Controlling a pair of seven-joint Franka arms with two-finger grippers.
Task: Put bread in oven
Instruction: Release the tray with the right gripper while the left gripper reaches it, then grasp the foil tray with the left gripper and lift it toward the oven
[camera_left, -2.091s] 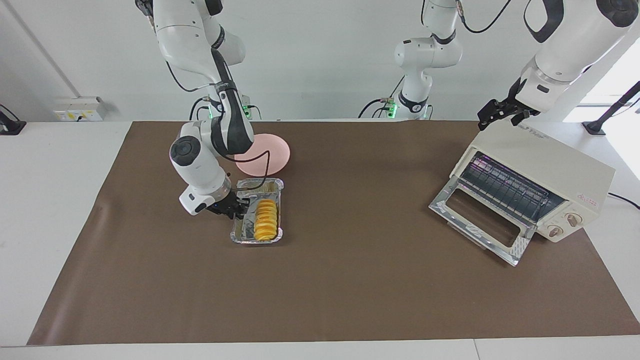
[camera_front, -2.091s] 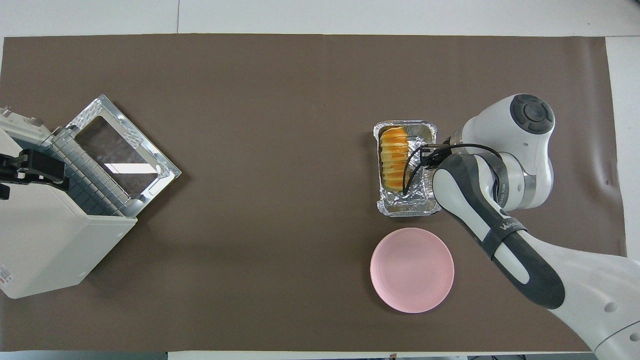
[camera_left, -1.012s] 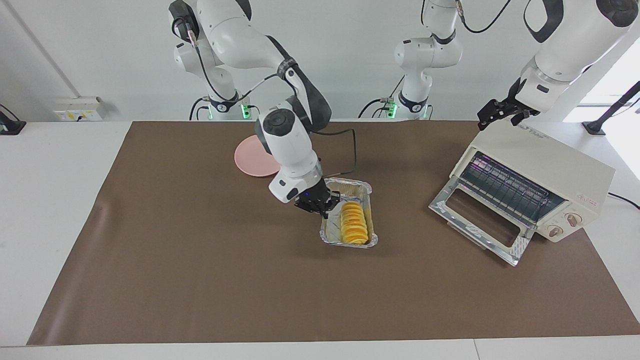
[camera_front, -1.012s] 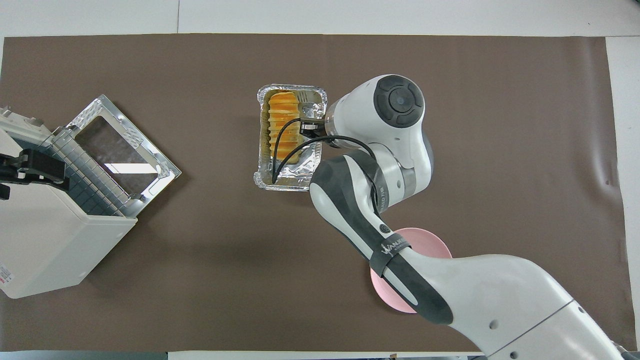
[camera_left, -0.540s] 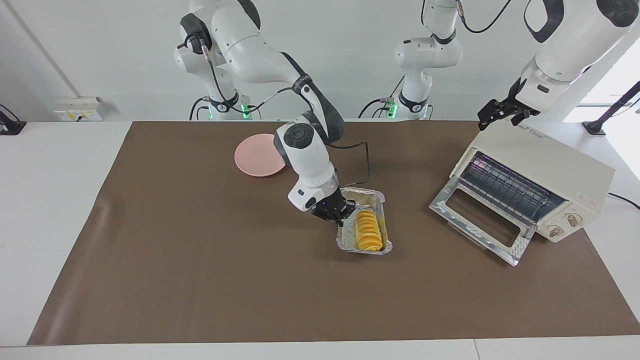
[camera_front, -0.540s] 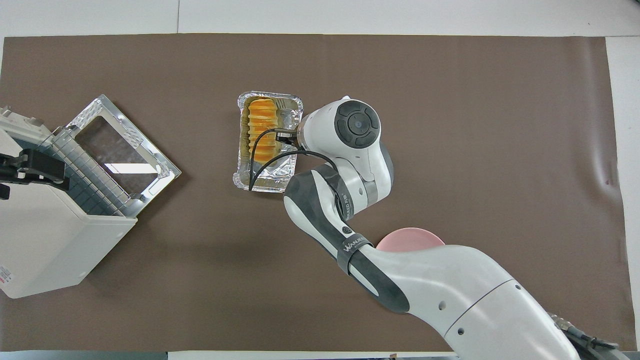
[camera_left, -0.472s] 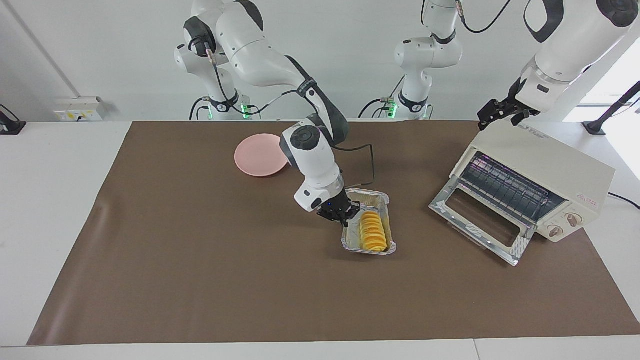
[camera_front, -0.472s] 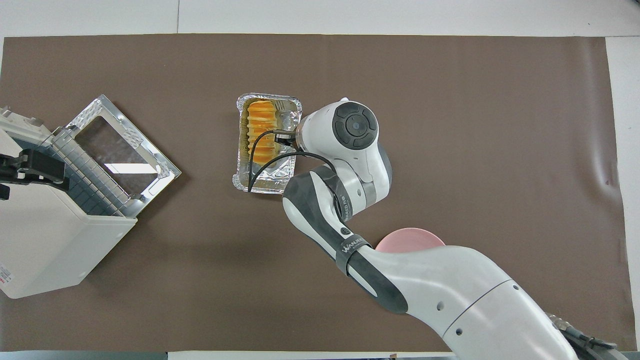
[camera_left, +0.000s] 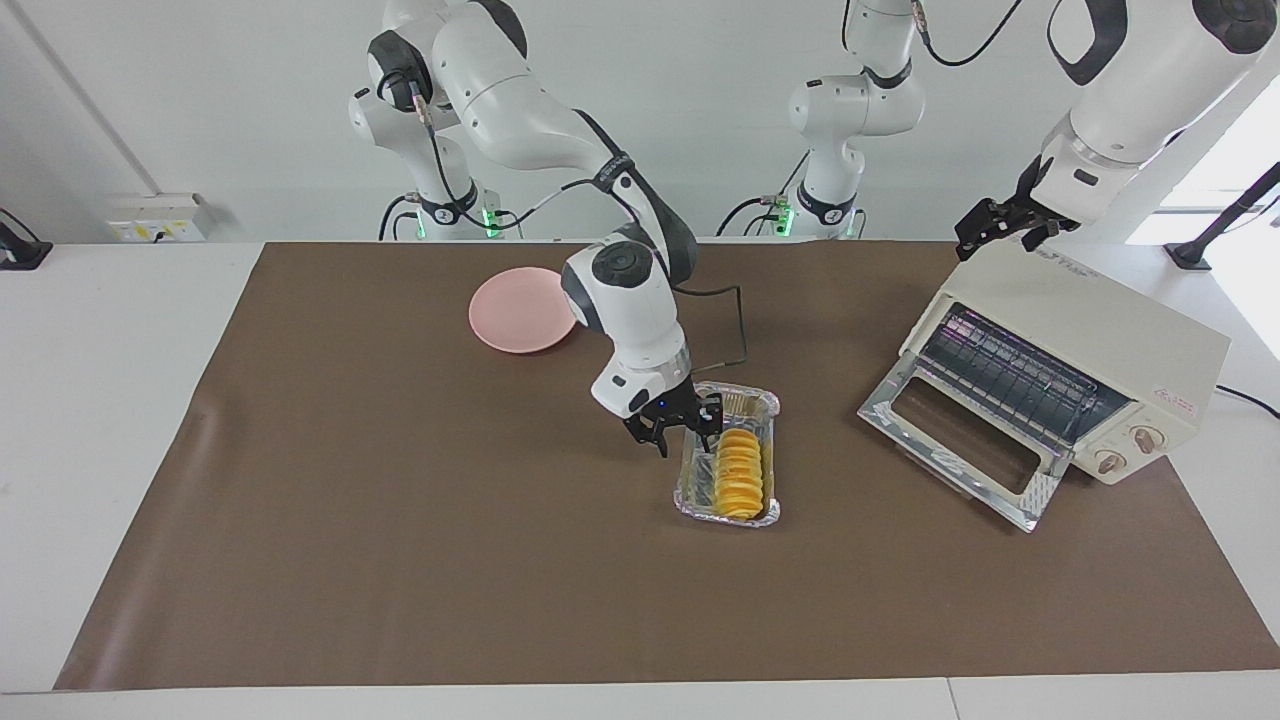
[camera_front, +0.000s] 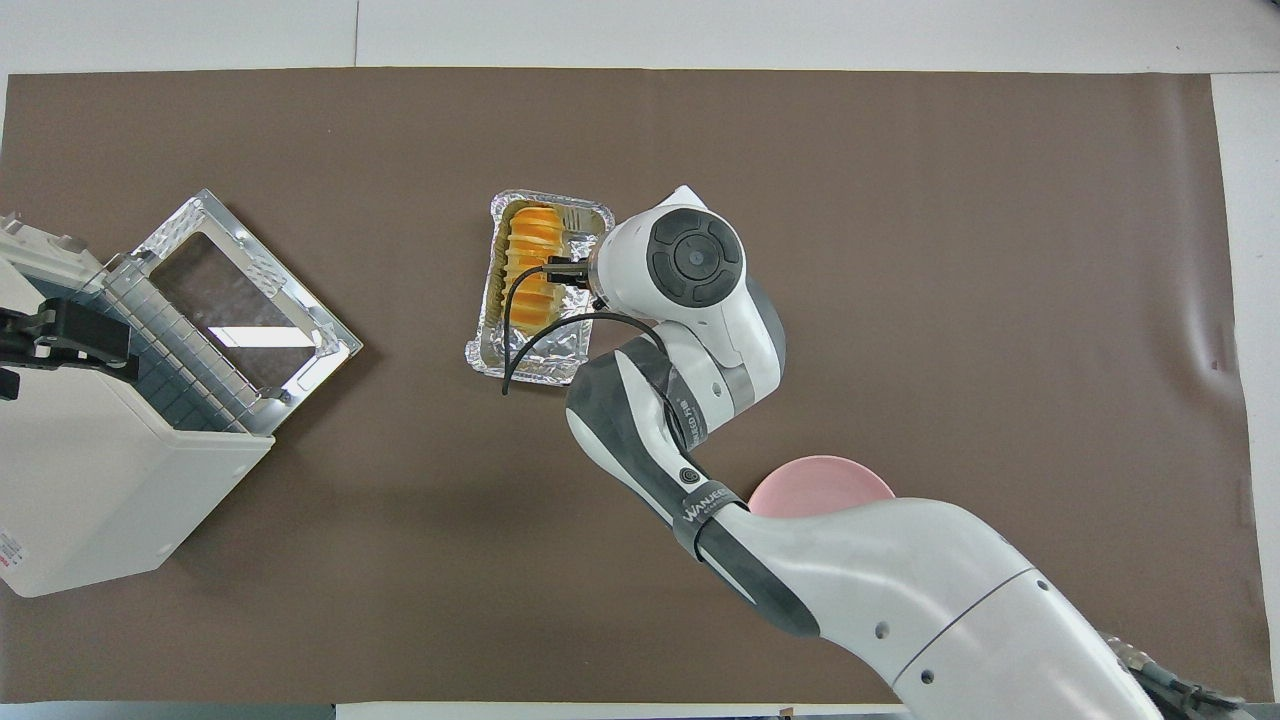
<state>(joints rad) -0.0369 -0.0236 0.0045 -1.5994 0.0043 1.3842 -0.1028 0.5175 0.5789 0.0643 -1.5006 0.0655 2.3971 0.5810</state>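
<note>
The yellow-orange ridged bread (camera_left: 740, 472) lies in a silver foil tray (camera_left: 728, 518) near the table's middle; both show in the overhead view, bread (camera_front: 530, 270) in tray (camera_front: 535, 365). My right gripper (camera_left: 685, 432) is open just above the tray's rim on the side toward the right arm's end, holding nothing. The cream-white oven (camera_left: 1100, 340) stands at the left arm's end with its glass door (camera_left: 960, 450) dropped open and its wire rack showing. My left gripper (camera_left: 1000, 228) waits above the oven, near its open front.
A round pink plate (camera_left: 515, 315) lies nearer to the robots than the tray, toward the right arm's end. A brown mat (camera_left: 400, 560) covers the table. A stretch of bare mat separates the tray from the oven door.
My right gripper dragged the tray with the bread from beside the plate toward the oven, then let go of the rim and opened. The tray has turned slightly. The left arm has not moved.
</note>
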